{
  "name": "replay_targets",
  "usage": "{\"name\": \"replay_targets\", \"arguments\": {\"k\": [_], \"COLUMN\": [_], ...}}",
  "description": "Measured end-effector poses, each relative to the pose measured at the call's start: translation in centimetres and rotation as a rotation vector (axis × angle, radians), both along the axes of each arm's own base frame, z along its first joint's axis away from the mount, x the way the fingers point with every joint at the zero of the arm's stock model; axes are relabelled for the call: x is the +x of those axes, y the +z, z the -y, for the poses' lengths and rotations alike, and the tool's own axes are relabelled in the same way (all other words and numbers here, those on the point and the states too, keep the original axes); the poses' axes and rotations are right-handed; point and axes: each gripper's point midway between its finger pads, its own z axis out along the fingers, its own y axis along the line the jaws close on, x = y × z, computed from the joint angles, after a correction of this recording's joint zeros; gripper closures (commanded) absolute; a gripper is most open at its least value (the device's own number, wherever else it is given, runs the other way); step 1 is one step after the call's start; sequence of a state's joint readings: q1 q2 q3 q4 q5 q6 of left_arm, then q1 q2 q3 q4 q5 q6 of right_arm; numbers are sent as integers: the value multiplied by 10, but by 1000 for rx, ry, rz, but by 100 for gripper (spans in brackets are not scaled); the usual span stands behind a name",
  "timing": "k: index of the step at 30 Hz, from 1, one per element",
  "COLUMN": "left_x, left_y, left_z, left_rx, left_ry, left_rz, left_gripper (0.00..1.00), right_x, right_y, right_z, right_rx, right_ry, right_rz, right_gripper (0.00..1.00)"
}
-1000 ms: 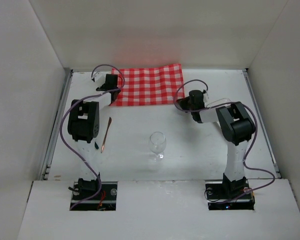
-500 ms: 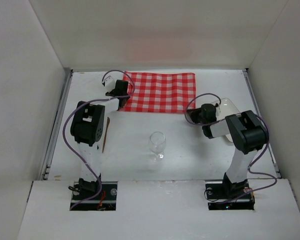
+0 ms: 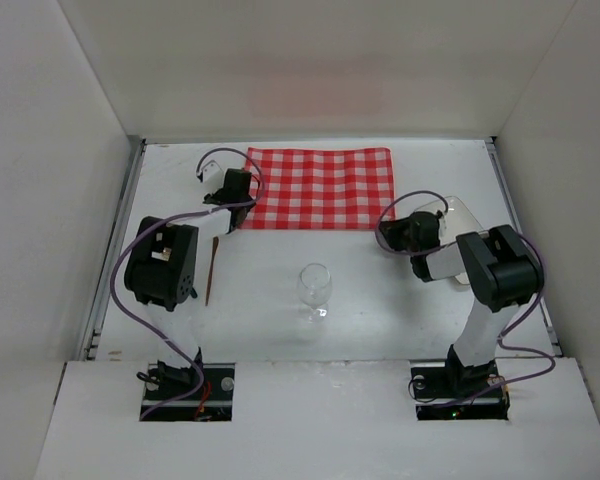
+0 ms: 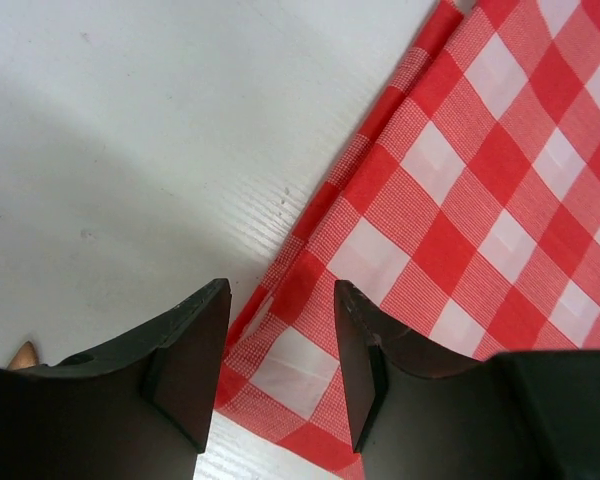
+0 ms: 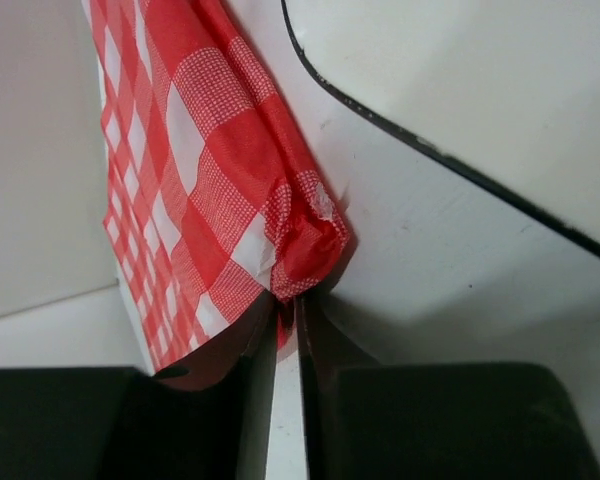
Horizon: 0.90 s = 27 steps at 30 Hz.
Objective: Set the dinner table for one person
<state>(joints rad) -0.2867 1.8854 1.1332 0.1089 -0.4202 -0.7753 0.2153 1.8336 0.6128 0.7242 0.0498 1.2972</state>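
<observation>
One dinner table (image 3: 380, 310) lies under both pincers. One checked cloth (image 3: 320, 188) sits at its far edge, with one near corner pinched tight in the right pincer (image 5: 288, 310) and the other under the left pincer's (image 4: 280, 290) parted fingers. One white plate (image 5: 460, 80) lies just beside the right pincer, one wine glass (image 3: 315, 285) stands well apart between both, and one thin utensil (image 3: 211, 270) lies on the near side of the left.

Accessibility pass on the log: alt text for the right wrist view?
The right gripper is shut on a crumpled corner of the red-and-white checked cloth, which lies on the white tabletop. A white plate with a dark rim fills the upper right, apart from the cloth.
</observation>
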Motion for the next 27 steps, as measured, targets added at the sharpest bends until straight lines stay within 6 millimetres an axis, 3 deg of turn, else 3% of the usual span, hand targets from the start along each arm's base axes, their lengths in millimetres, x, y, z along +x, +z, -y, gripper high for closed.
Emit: {"name": "replay_targets", "arguments": {"k": [4, 6, 10, 14, 19, 24, 27], "left_x": [-9, -15, -21, -16, -5, -8, -17], "left_y": [9, 16, 38, 58, 41, 1, -11], "left_z": [0, -1, 5, 25, 47, 47, 40], "left_rx": [-7, -11, -19, -56, -96, -98, -87], "left_ry": [-3, -2, -13, -58, -115, -111, -94], "left_rz": [17, 30, 81, 147, 133, 54, 31], "left_gripper": [56, 56, 58, 63, 65, 65, 65], "right_x": [-2, -4, -17, -26, -32, -48, -53], "right_y": [7, 13, 22, 38, 54, 54, 64], "right_z": [-1, 0, 3, 7, 10, 16, 20], "right_rx": [14, 15, 4, -24, -56, -112, -152], "right_ry": [0, 2, 7, 15, 21, 38, 44], "right_rz": [12, 25, 31, 50, 87, 79, 96], "right_gripper": [49, 42, 41, 41, 45, 74, 78]}}
